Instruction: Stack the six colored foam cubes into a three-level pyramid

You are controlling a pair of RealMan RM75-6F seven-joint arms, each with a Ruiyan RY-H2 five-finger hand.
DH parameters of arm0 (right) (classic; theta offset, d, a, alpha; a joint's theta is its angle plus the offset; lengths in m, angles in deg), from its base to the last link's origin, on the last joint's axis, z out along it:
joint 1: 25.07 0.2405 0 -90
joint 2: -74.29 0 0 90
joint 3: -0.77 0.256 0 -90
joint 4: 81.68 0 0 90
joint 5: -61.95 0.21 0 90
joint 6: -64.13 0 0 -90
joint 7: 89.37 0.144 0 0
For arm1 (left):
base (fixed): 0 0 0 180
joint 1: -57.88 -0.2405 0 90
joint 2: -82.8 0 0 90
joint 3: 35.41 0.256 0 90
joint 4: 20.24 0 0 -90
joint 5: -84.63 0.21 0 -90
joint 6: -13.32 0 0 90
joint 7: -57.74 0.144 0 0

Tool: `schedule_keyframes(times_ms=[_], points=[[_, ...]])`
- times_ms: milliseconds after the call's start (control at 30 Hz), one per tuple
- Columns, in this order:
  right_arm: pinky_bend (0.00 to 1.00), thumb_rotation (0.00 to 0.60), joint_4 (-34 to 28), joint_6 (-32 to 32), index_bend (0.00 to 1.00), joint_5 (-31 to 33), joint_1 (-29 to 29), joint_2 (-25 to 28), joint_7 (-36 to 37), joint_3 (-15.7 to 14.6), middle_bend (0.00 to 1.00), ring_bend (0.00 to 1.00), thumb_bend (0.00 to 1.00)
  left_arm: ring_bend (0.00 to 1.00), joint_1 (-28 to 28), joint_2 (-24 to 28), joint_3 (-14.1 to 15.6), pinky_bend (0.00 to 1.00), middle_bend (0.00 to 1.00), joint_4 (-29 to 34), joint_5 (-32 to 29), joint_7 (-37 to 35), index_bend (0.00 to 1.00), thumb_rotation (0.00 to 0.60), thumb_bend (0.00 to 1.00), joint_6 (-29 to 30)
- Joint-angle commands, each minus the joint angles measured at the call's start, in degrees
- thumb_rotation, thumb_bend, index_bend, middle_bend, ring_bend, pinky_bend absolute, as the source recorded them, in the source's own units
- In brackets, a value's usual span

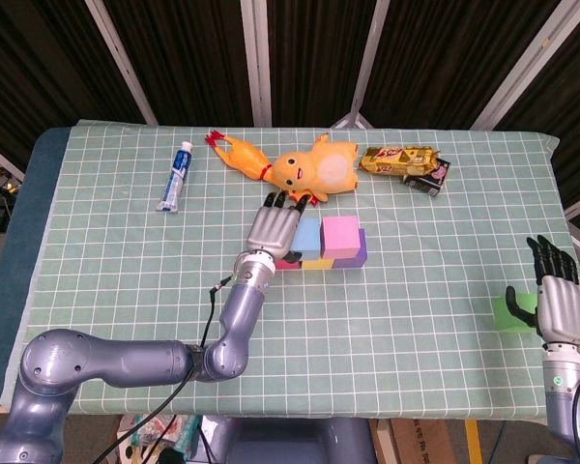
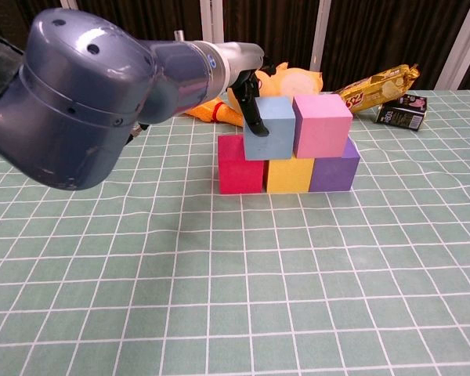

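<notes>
- A white toothpaste tube with a blue label point(image 1: 175, 176) lies far left on the green checked tablecloth point(image 1: 116, 261), well apart from the cubes.
- An orange rubber chicken point(image 1: 238, 153) lies at the back, just beside a yellow plush duck point(image 1: 314, 169).
- The left hand point(image 1: 272, 227) rests over the left end of the stack; in the chest view a dark finger point(image 2: 254, 117) lies against the front-left face of the light blue foam cube point(image 2: 270, 127). Whether the hand clamps that cube or only touches it, I cannot tell.
- Bottom row, touching side by side: a red foam cube point(image 2: 240, 164), a yellow foam cube point(image 2: 289, 174) and a purple foam cube point(image 2: 334, 166).
- Second level: the light blue cube sits over the red and yellow ones, with a pink foam cube point(image 2: 322, 125) touching it on its right, over the yellow and purple ones.
- A gold foil snack packet point(image 1: 397, 159) lies behind the stack, with a small dark carton point(image 1: 432, 178) touching its right end.
- A green foam cube point(image 1: 511, 312) sits near the table's right edge, well apart from the stack.
- The right hand point(image 1: 559, 302) is held level above the table just beside the green cube, fingers straight and apart, holding nothing.
</notes>
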Motion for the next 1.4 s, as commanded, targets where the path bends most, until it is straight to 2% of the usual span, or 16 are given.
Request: schedule_keyframes(times_ms=[33,667,1200,1400], points=[[0.0,0.6,0.0,0.0,0.0,0.1,0.0,0.0,0.0,0.0,0.0,0.0,0.47,0.03,0.0,0.0,-0.1,0.03,0.42,0.0,0.1,-0.1,0.0,0.6,0.36,0.0],[0.0,0.6,-0.1,0.1,0.0,0.1,0.0,0.0,-0.1,0.0,0.0,0.0,0.47,0.03,0.3,-0.6,-0.4,0.03,0.41,-0.9,0.2,-0.3,0.0,0.6,0.36,-0.4],[0.0,0.6,-0.1,0.2,0.0,0.1,0.0,0.1,-0.1,-0.1,0.0,0.0,0.47,0.02,0.0,-1.1,-0.1,0.03,0.14,-1.9,-0.7,-0.2,0.0,0.6,0.25,-1.1],[0.0,0.6,-0.1,0.1,0.0,0.2,0.0,0.1,-0.1,0.0,0.0,0.0,0.47,0.01,-0.5,-0.2,-0.3,0.03,0.09,-0.3,-0.3,-0.8,0.0,0.6,0.21,-1.3]])
